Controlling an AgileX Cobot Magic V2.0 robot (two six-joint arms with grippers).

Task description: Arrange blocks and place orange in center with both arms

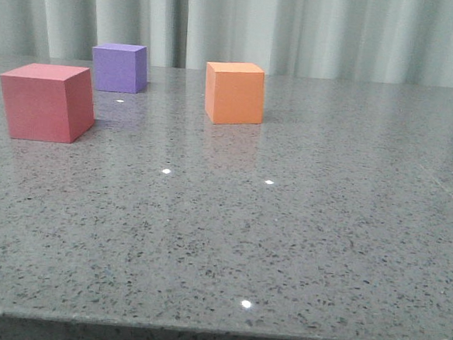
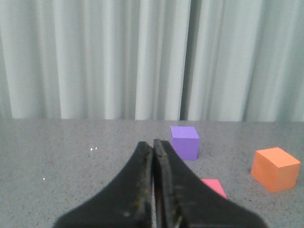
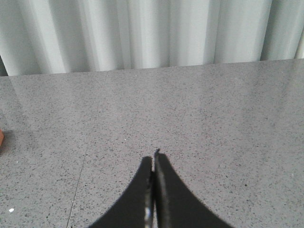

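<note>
- Left gripper (image 2: 153, 147): fingers pressed together at bottom centre of the left wrist view, nothing between them, raised off the table (image 2: 71, 161).
- Right gripper (image 3: 154, 159): fingers likewise pressed together, holding nothing, at bottom centre of the right wrist view over bare speckled grey surface.
- Red-pink cube (image 2: 214, 187): just beyond the left fingers, partly hidden behind them; at left edge of the front view, nearest the camera.
- Purple cube (image 2: 185, 142): past the red-pink one, centre right of the left wrist view; upper left in the front view, apart from the red-pink cube.
- Orange cube (image 1: 234, 93): upper centre of the front view, well apart from both others; at right edge of the left wrist view.
- Pale pleated curtain (image 1: 337, 30): across the top of every view.
</note>
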